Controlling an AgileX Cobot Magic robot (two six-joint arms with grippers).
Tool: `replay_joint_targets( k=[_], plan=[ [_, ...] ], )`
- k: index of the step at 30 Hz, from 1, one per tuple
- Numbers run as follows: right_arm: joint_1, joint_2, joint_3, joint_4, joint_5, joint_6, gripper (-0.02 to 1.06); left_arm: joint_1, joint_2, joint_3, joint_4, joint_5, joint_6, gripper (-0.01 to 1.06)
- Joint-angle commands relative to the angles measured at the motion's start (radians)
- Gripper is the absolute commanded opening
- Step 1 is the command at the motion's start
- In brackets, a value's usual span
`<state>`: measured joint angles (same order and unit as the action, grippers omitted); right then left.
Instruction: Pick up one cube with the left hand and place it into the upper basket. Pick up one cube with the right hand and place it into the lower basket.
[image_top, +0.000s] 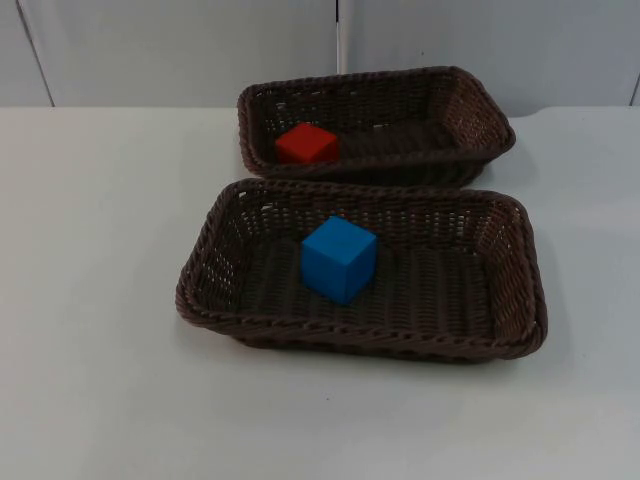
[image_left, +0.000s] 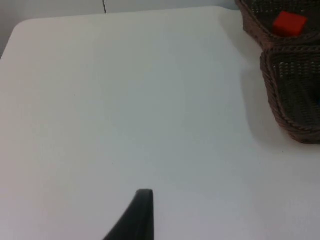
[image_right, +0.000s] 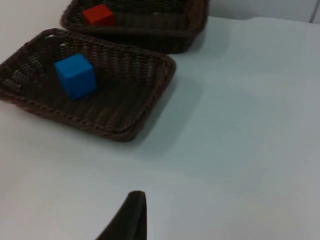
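Red cube sits in upper basket; blue cube in lower basket, just in front. Both grippers wait over bare table beside the baskets — finger state can't be told.

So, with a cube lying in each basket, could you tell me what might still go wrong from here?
Little seems at risk. The red cube sits near the left wall of the upper basket, the blue cube mid-floor in the lower basket. The baskets almost touch, so nudging one could shift the other. Both grippers hang above bare table; a low sweep might clip a rim.
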<state>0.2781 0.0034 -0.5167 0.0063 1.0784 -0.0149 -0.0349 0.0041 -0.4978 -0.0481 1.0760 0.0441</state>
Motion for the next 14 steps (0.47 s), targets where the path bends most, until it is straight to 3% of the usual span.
replay_joint_targets(
  k=[1, 14],
  plan=[
    [-0.037, -0.003, 0.002, 0.002, 0.000, -0.001, 1.05, 0.003, -0.004, 0.003, 0.007, 0.000, -0.008, 1.05],
    [-0.199, -0.003, 0.002, 0.002, 0.000, -0.001, 1.05, 0.003, -0.004, 0.003, 0.007, 0.000, -0.008, 1.05]
  ],
)
